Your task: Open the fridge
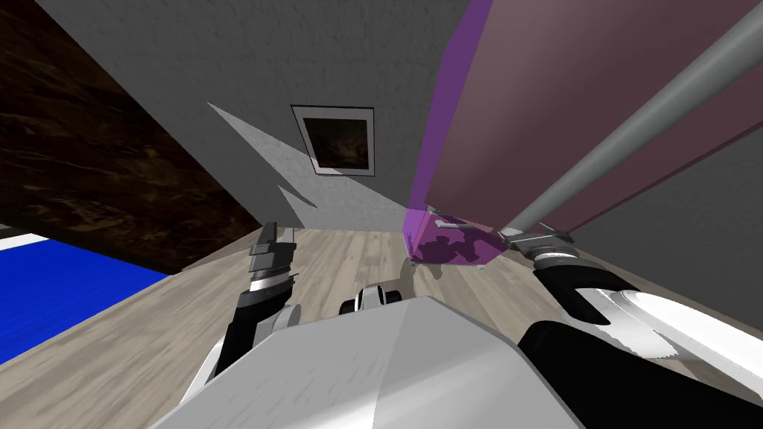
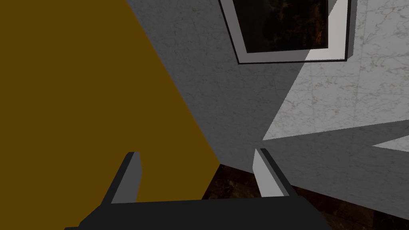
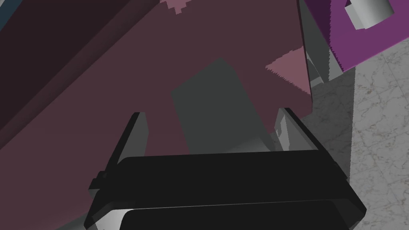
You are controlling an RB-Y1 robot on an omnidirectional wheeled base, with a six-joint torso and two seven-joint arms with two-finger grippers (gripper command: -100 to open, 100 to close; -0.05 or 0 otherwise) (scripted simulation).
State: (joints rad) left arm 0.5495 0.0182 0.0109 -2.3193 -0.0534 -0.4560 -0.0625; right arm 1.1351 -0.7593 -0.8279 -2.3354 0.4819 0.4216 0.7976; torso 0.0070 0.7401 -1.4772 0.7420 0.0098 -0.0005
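Fridge (image 1: 566, 97) — mauve door, upper right of frame, long grey handle (image 1: 633, 124) running diagonally. Right gripper (image 3: 211, 112) at the handle's lower end, fingers spread astride it, not clamped. Left gripper (image 1: 274, 240) lower centre-left, fingers apart, idle. Progress: handle reached — grasp and pull apparently remain.

Up from the right pincer (image 3: 211, 115), the fridge door (image 1: 536, 97) and its long grey handle (image 1: 633, 126) are cut off at the frame's edge, so their far ends go unseen. The handle's near end is visible at the pincer's fingertips. Whether either finger (image 3: 137, 135) touches the handle is hard to tell from here.
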